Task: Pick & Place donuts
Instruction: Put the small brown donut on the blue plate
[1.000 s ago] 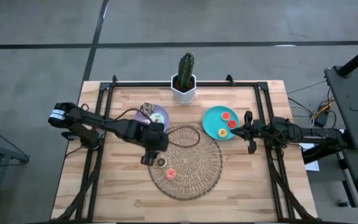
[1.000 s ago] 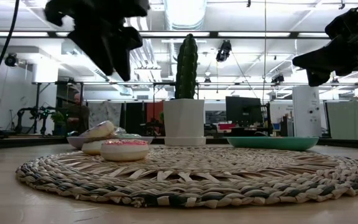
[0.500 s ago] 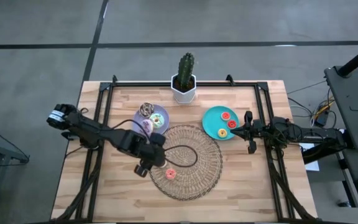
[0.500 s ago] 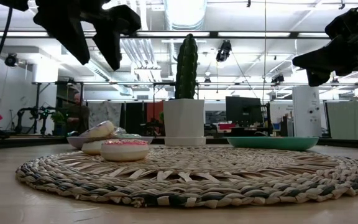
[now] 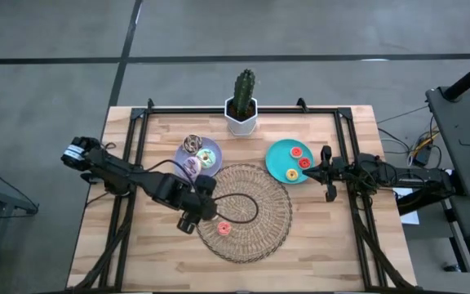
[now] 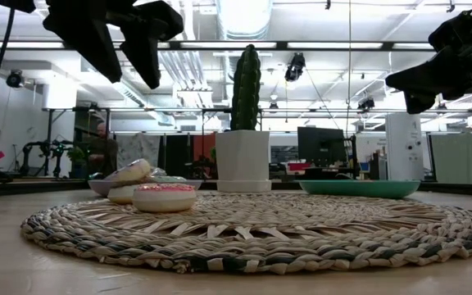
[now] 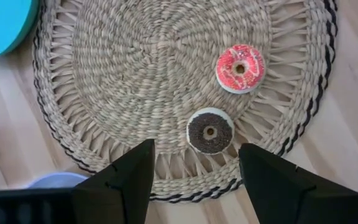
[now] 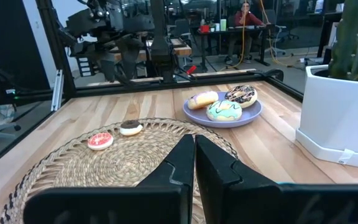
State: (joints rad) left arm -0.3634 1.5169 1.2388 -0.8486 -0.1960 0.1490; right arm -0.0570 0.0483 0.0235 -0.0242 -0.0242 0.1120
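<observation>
Hovering left gripper (image 7: 194, 168), open, empty

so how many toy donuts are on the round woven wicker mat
2: a pink iced donut and a dark brown donut, side by side on the wicker mat. None seem hidden.

The table (image 5: 333, 237) is pale wood planks with visible grain, matt. The round mat (image 7: 135, 81) is coarse woven straw or wicker, rough, with dark braided edging. The red donut (image 7: 240, 68) and dark brown donut (image 7: 209, 131) carry grainy, sprinkled tops. The lavender plate (image 8: 253, 114) and teal plate (image 5: 277, 155) look like smooth plastic, though that is hard to judge. The cactus pot (image 8: 337, 118) is smooth matt white. The left gripper (image 7: 194, 177) has matt black fingers.
</observation>
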